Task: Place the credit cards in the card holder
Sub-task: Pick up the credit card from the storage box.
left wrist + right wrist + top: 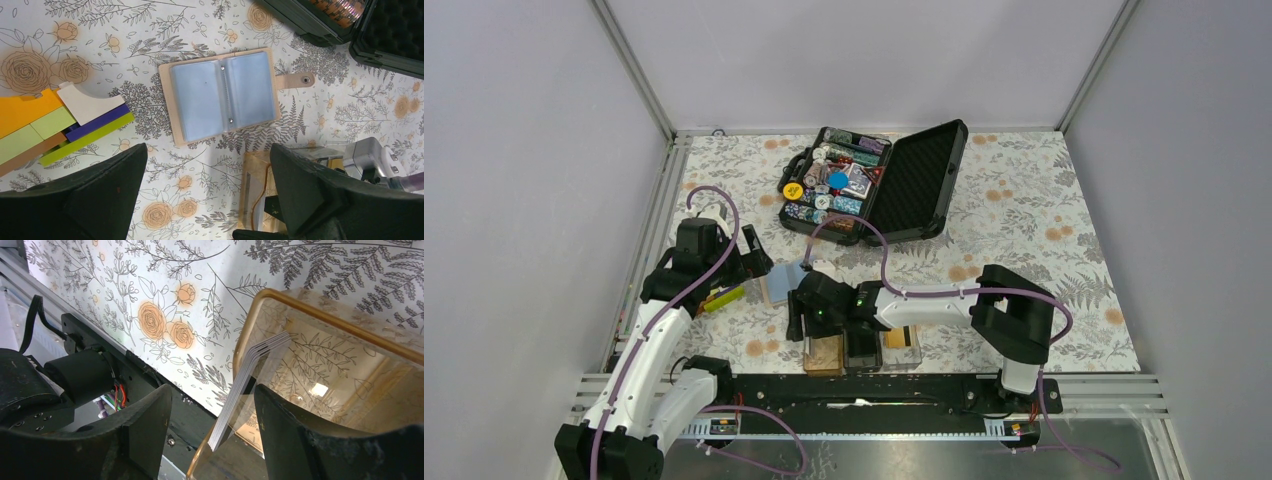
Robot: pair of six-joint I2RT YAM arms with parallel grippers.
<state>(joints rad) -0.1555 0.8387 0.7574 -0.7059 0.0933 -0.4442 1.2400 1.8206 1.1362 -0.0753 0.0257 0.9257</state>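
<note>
Top external view first: three plastic boxes lie at the near edge of the worktop (1044, 220), about halfway along it, side by side. One of the credit cards (902, 338), gold-orange, lies in the box at the right-hand end.

The right arm reaches across from the right, and the right pincer (802, 325) hangs over the left, brownish box. From the right wrist, the right pincer (212, 390) stands open, its jaws on either side of a thin stack of credit cards (239, 390). The stack is seen edge-on, leaning at the amber rim of the box and fanned slightly at the top. A clear gap shows between the stack and one finger. I cannot tell whether the other finger touches the cards.

The left pincer (754, 262) hovers near the left edge. From its wrist camera, the left pincer (207, 150) is spread wide and holds nothing. The card holder, an open wallet (222, 95) with blue sleeves, lies flat beyond it, and coloured blocks (50, 125) lie beside that, nearer the left edge. A chip case (874, 180) sits open toward the far edge, well apart from the boxes.
</note>
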